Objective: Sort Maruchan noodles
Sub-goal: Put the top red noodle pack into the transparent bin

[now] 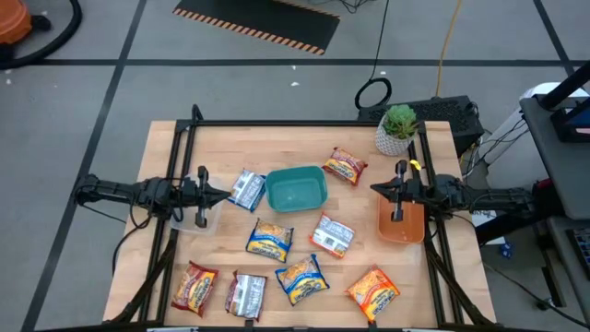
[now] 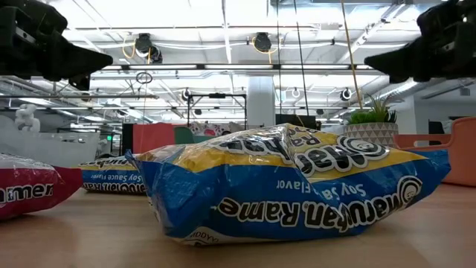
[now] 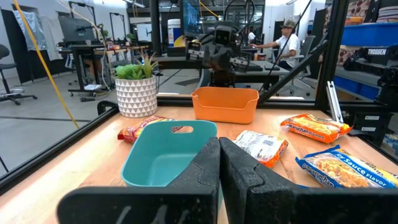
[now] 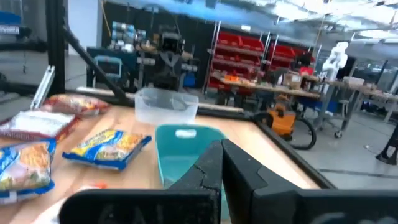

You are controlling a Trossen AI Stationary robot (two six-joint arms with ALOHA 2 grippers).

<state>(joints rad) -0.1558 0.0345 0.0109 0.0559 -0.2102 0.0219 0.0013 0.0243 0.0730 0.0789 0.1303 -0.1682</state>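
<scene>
Several Maruchan noodle packets lie flat on the wooden table. In the high view a white one [image 1: 247,189] lies left of the teal bin [image 1: 296,188] and an orange-red one [image 1: 344,166] lies to its right. Two blue-and-yellow ones [image 1: 269,240] [image 1: 302,277], a white-and-orange one [image 1: 332,235], an orange one [image 1: 373,290] and two dark red ones [image 1: 194,286] [image 1: 246,295] lie nearer. My left gripper [image 1: 221,194] [image 3: 219,155] is shut and hovers left of the bin. My right gripper [image 1: 378,187] [image 4: 221,163] is shut and hovers right of it.
A clear plastic container [image 1: 198,217] sits under the left arm, and an orange tray [image 1: 402,223] under the right arm. A potted plant [image 1: 398,129] stands at the far right corner. A black frame runs along the table's edges. The nearest blue packet [image 2: 297,186] fills the low view.
</scene>
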